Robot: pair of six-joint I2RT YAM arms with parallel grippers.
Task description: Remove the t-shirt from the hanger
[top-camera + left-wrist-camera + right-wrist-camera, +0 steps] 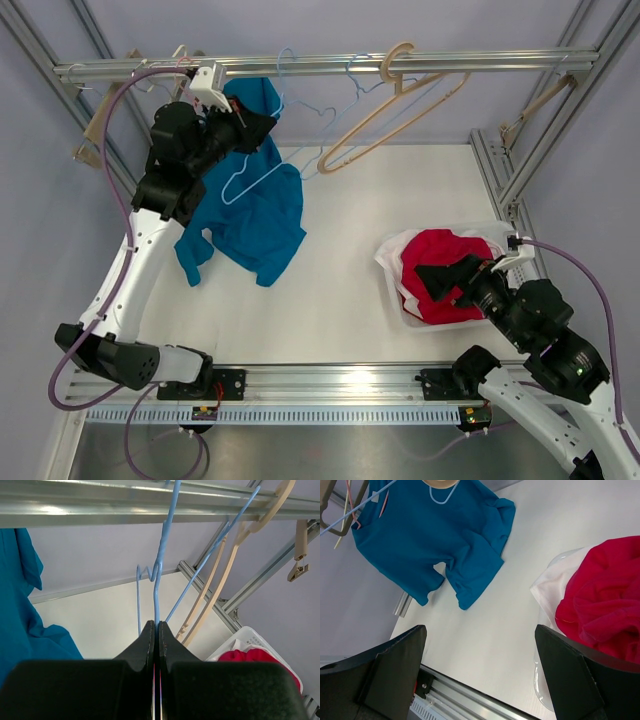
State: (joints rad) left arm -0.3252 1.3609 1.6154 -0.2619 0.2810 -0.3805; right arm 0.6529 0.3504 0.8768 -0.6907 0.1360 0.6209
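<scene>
Top view: t-shirt [255, 215], blue, hangs under rail [450, 62], its lower end on surface [340, 290]. Left end effector [250, 120] at its upper part. Right end effector [450, 278] over basket [392, 252] of red cloth [437, 250].
Left wrist: fingers together, clamped on wire hanger [159, 570]; t-shirt at left.
Right wrist: fingers apart, nothing between them; t-shirt ahead.

Left gripper [266, 122] sits high by the rail [450, 62], against the blue hanger [245, 182], teal t-shirt [258, 222] hanging below
</scene>
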